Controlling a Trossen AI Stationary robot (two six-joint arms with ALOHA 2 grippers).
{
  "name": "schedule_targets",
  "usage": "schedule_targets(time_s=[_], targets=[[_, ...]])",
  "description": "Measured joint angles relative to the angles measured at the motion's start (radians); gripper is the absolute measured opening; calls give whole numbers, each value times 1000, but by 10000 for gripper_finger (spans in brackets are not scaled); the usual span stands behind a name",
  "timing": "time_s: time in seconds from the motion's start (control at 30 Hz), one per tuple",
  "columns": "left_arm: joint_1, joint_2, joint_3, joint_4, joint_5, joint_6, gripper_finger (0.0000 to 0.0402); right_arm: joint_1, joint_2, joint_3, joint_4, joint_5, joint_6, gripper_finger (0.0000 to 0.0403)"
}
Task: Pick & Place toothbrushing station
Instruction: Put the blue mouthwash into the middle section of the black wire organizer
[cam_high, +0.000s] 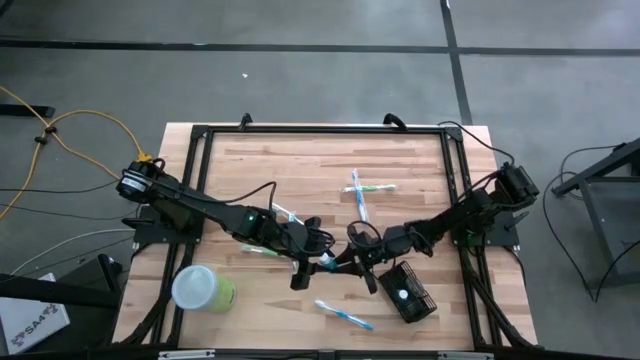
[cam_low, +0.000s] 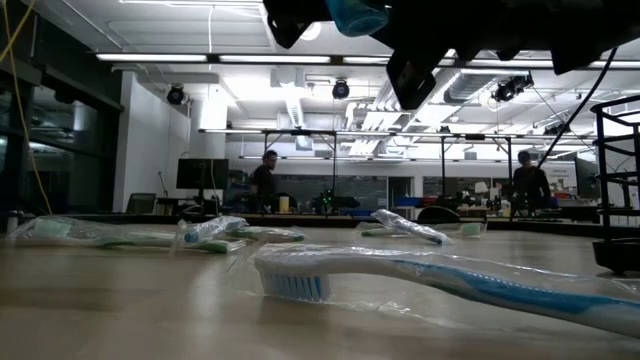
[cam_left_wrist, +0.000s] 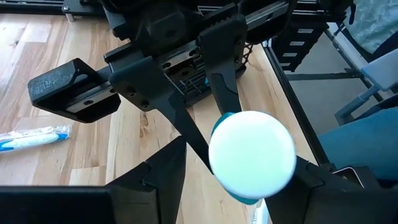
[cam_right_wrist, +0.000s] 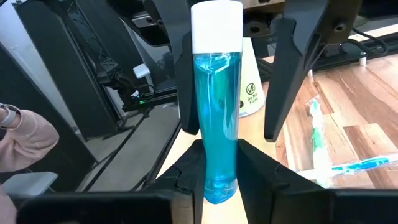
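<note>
We find the right gripper (cam_right_wrist: 217, 168) clamped on a blue bottle (cam_right_wrist: 216, 106) mid-table, the left gripper (cam_left_wrist: 239, 177) partly open around its white cap. The toothbrushing station (cam_high: 408, 293) sits near right.

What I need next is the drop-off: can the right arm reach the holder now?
Probably yes. The holder sits close beside the right gripper, nothing between them. That gripper clamps the bottle, and the left gripper stands open around its cap, so it should pull free.
</note>
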Motion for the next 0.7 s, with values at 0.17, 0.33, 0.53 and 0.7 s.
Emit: schedule_targets(time_s=[0.17,0.33,0.53,0.7], targets=[[0,0,0,5,1,0,175,8,-1,0,4,11,-5,67],[0,-1,0,7,2,0,175,12,-2,0,11,12,-5,66],[-5,-1,0,6,6,-1,175,12,-2,-1,11,7,-5,66],[-20,-2,0,-22,6,0,175,14,-12,-2,10,-8,-8,66]])
